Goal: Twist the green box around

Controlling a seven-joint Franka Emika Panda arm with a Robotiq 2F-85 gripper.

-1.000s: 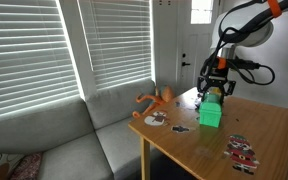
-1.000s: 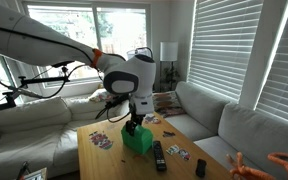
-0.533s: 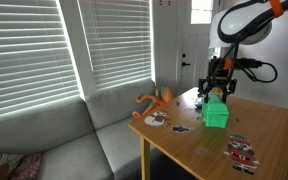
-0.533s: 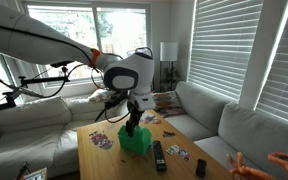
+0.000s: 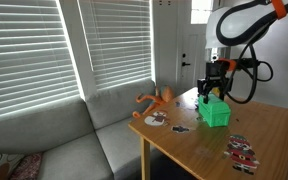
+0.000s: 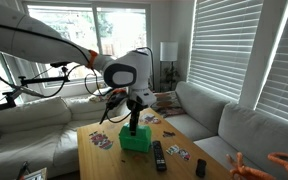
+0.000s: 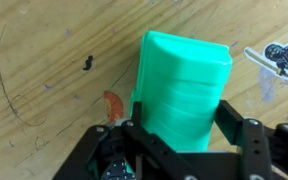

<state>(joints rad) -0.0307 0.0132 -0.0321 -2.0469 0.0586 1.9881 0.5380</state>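
The green box (image 5: pixel 215 112) stands on the wooden table (image 5: pixel 269 128) in both exterior views (image 6: pixel 136 139). My gripper (image 5: pixel 213 92) comes down onto it from above (image 6: pixel 134 124). In the wrist view the green box (image 7: pixel 184 85) fills the space between the two black fingers of the gripper (image 7: pixel 182 110). The fingers sit against its two sides, so the gripper is shut on it. The box rests on the table.
An orange octopus toy (image 5: pixel 156 100) lies at the table's end nearest the blinds and also shows in an exterior view (image 6: pixel 269 162). A black remote (image 6: pixel 159 155) lies beside the box. Picture cards (image 5: pixel 242 150) are scattered on the table. A grey sofa (image 5: pixel 54 140) stands beside it.
The gripper has turned about its vertical axis with the green box in it. The box now shows a wider face in the exterior views.
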